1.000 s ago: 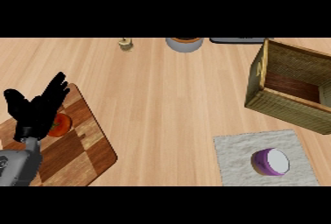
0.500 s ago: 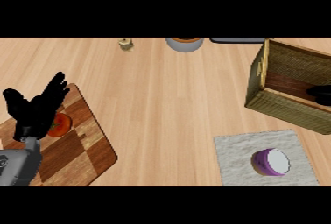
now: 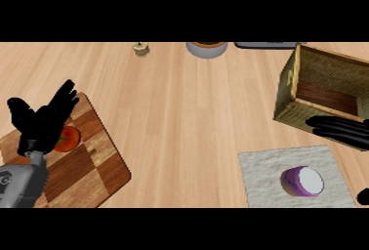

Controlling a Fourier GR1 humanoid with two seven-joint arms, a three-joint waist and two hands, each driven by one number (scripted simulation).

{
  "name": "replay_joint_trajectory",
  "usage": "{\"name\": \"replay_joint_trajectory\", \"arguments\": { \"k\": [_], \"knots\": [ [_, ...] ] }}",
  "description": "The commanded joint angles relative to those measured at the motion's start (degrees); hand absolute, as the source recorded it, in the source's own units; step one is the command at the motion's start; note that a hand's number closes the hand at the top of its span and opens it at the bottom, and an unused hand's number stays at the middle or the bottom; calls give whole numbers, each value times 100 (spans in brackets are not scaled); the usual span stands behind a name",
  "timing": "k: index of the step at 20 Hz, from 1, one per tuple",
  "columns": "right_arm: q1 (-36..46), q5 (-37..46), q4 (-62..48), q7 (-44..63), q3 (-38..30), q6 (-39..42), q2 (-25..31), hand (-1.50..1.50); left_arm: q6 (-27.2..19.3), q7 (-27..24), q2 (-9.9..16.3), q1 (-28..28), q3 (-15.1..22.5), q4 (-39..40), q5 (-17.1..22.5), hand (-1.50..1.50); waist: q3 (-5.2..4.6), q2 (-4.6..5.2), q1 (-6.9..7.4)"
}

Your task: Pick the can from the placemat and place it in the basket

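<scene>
The basket is sitting at the right side of the wooden counter; it is a box-shaped container with woven straw-coloured walls and a darker brown floor, and no object is showing on the part of its floor I am able to see. The can is standing upright on the placemat, a pale grey rectangle with a rough cloth-like texture just below the basket; the can has a purple body and a whitish round end, and no readable label is showing on it. My right hand is entering from the right edge with its black fingers extended and spread, overlapping the lower front corner of the basket and holding nothing; it is positioned above the can and apart from it. My left hand is resting open at the left edge, fingers pointing up, over a cutting board patterned in light and dark wood squares with rounded corners. A round red-orange fruit is lying on that board, partly hidden by this hand. A grey round bowl with a brown interior is standing at the top edge.
</scene>
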State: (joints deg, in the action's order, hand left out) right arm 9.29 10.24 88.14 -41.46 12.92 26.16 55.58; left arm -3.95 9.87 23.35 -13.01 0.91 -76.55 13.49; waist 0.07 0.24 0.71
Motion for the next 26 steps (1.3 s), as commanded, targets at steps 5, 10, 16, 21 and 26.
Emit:
{"name": "replay_joint_trajectory", "arguments": {
  "k": [5,10,16,21,26],
  "knots": [
    [411,815,-455,-19,644,137,-902,-150,121,-101,-90,-92,-169,215,-159,0,-7,-13,-40],
    [433,1551,-1015,-428,876,-20,-965,-150,-79,316,-225,103,-111,-351,-284,0,-5,-20,-34],
    [445,1987,-1595,-1074,752,-308,-1071,-150,218,224,-149,-317,-432,136,-283,0,-6,-16,-82],
    [660,2194,-2197,-1444,726,-301,-1129,-150,265,349,-255,229,-346,-500,-355,0,-4,-19,-31],
    [746,1987,-2252,-1826,849,-27,-872,-150,295,203,-228,-199,-522,60,-386,0,-5,-9,-50]
  ]
}}
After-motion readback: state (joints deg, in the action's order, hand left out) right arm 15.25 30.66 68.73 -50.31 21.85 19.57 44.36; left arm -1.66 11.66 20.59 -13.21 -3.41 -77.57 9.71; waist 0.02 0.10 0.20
